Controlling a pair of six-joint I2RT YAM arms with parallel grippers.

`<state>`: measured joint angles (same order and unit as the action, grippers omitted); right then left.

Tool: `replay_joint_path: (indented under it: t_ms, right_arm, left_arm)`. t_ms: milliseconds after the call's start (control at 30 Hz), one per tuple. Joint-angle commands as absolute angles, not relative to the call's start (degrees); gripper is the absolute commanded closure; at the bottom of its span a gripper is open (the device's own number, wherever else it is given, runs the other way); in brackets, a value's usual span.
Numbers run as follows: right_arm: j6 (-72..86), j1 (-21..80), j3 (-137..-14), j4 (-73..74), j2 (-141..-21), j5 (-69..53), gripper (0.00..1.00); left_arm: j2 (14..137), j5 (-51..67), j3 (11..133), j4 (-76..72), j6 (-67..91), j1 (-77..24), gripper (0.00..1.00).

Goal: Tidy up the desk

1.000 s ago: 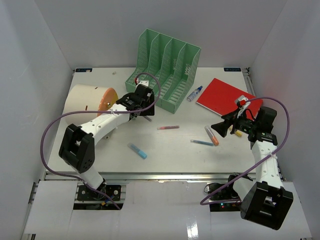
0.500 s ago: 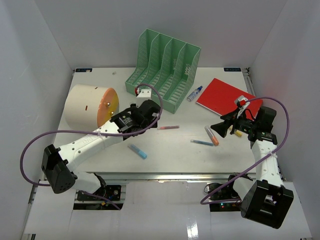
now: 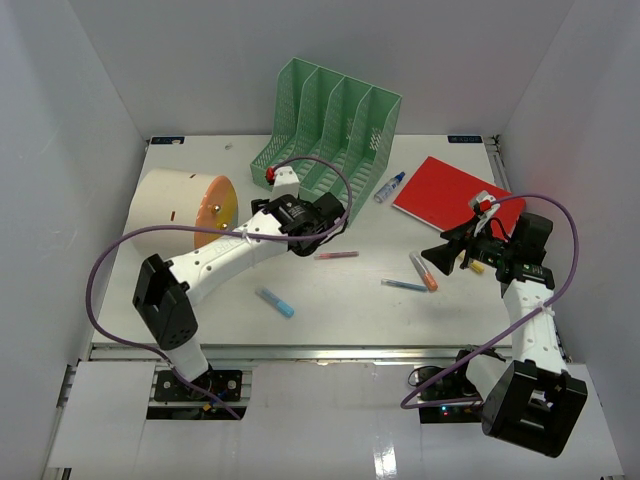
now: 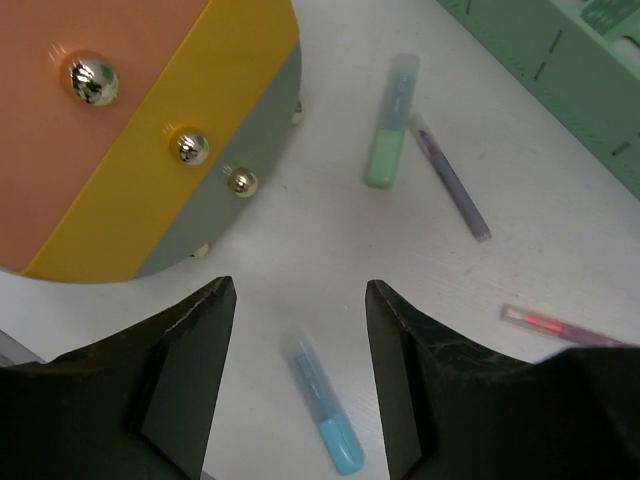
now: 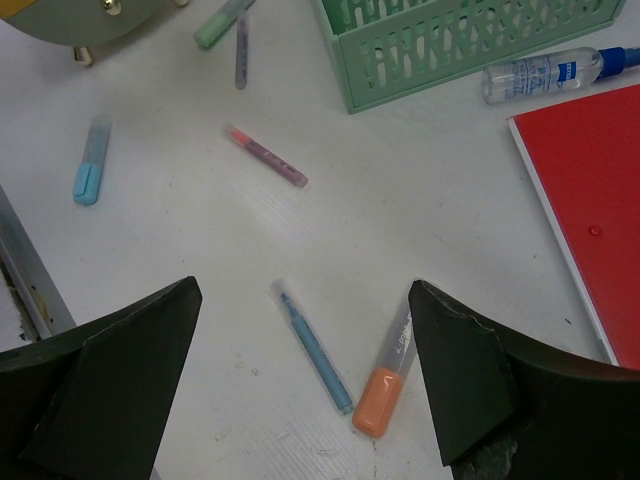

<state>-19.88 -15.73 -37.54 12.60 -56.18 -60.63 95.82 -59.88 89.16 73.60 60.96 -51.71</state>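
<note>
Pick-up step by the look of it: L gripper [image 4: 300, 290] hung open, empty, high over desk [image 3: 340, 300] beside drum, R gripper [image 5: 303, 290] open wide over orange marker [image 5: 383, 390] (nothing held), so next move prob. needs a drop w/ jaws straddling one pen.

The left fingers [image 4: 190, 370] have swung toward the orange-faced drum [image 3: 180, 205] and drawn slightly closer together; the blue marker [image 4: 325, 420] now shows between them, the pink pen [image 4: 555, 325] to their right.
</note>
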Motion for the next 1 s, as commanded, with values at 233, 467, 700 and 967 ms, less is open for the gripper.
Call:
replay_joint_path:
  t_ms: [233,467,700,967]
  right_arm:
    - [-19.3,-15.6,-37.2,11.2,-56.5,-64.2,0.09]
    - [-18.8,-15.3,-37.0,10.7,-57.0,-63.7,0.09]
    - [-18.5,-15.3,-37.0,10.4,-57.0,-63.6,0.09]
    - [-18.4,-15.3,-37.1,10.6,-56.3,-63.7,0.10]
  left_arm:
    - [98.6,-71.5,99.8,80.5,43.3,-46.1,0.34]
    - [98.4,-72.1,98.1,80.5,37.3,-43.4,0.52]
    - [97.7,-70.7,96.9,80.5,34.7,-39.9,0.53]
    - [98.4,-69.5,94.3,80.3,33.4,-37.1,0.50]
